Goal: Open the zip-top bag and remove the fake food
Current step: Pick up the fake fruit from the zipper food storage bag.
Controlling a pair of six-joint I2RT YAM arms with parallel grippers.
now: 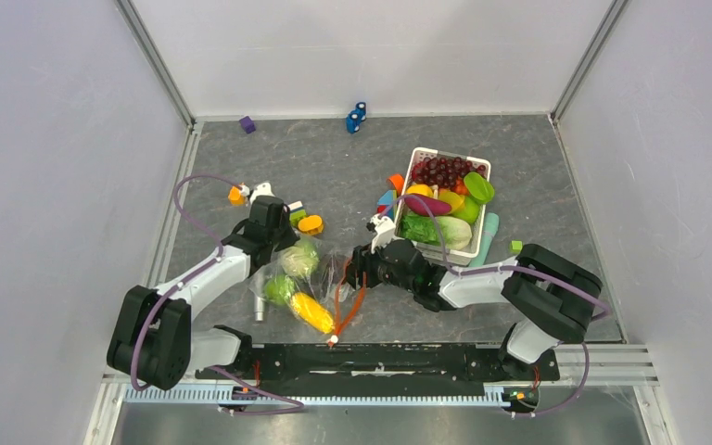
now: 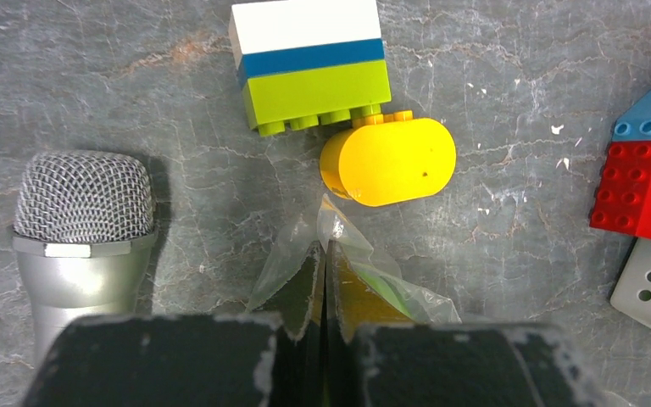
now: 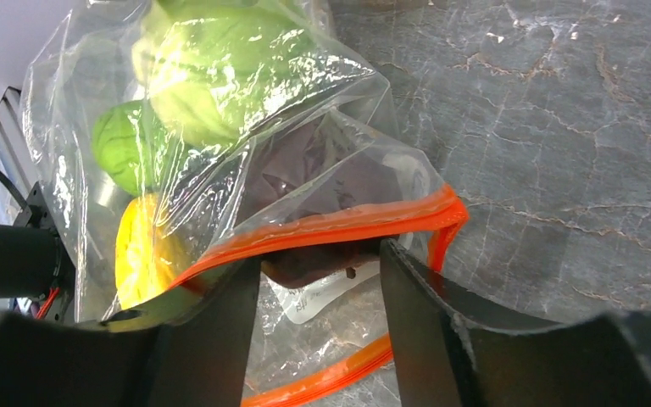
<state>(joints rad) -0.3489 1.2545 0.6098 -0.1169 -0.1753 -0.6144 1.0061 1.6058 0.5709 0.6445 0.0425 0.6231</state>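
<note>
1. The left gripper [image 2: 325, 284] is clamped on a clear corner of the zip-top bag [image 1: 320, 278].
2. The right gripper [image 3: 318, 280] has its jaws apart, reaching into the bag's open mouth between the orange zipper strips [image 3: 347, 222].
3. The bag lies on the tabletop [image 1: 334, 176] between the arms, with the fake food [image 1: 298, 260] inside.

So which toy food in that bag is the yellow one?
The long corn cob in the bag. The cabbage is pale green, the round fruit a darker green, and the fourth piece dark purple.
</note>
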